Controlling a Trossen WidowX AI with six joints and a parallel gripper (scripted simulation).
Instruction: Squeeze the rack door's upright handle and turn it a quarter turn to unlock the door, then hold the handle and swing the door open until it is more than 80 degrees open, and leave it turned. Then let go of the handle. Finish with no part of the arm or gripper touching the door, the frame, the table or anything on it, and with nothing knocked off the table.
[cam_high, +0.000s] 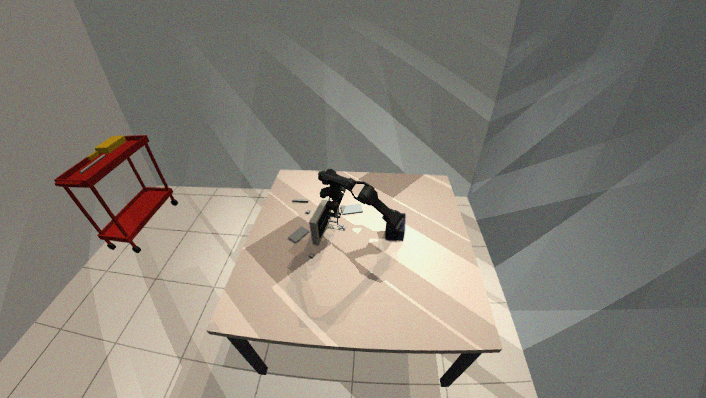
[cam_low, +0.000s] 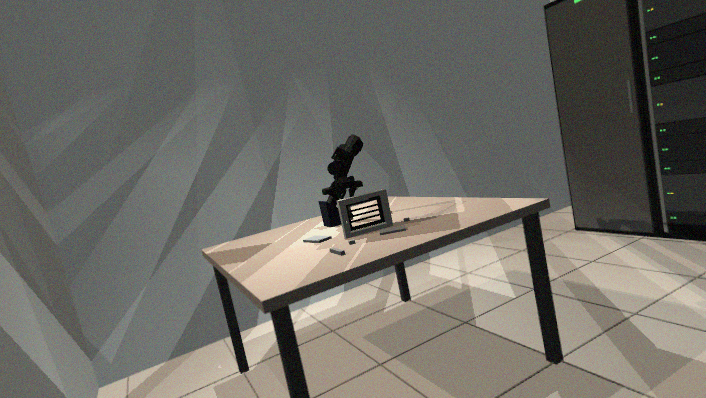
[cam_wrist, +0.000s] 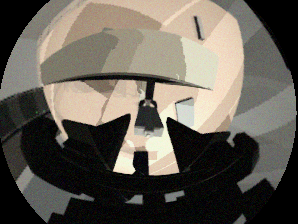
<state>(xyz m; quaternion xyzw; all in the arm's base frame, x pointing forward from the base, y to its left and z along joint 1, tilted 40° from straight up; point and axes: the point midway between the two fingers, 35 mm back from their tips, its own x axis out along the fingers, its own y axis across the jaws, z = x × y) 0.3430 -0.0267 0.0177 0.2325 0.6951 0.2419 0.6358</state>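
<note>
Rack frame (cam_high: 316, 226) (cam_low: 343, 220) (cam_wrist: 130, 55) upright on tabletop (cam_high: 400, 310) (cam_low: 475, 210) (cam_wrist: 125, 17). Hand (cam_high: 336, 209) (cam_low: 343, 197) (cam_wrist: 148, 117) at frame's arm-facing side, fingers partly open, well short of full spread, nothing gripped. Wrist view: dark handle-like part (cam_wrist: 149, 117) on frame's near side, seen between fingertips; contact, handle turn, door angle cannot be told. Pale flat plate (cam_high: 351, 209) (cam_low: 317, 239) (cam_wrist: 185, 112) lies near frame. Dark flat block (cam_high: 298, 234) (cam_low: 393, 230) on frame's opposite side.

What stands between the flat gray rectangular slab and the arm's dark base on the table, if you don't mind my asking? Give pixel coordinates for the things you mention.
The upright gray rectangular door frame (cam_high: 315, 231) (cam_low: 342, 220) (cam_wrist: 130, 55) stands between them, as the top view shows.
</note>
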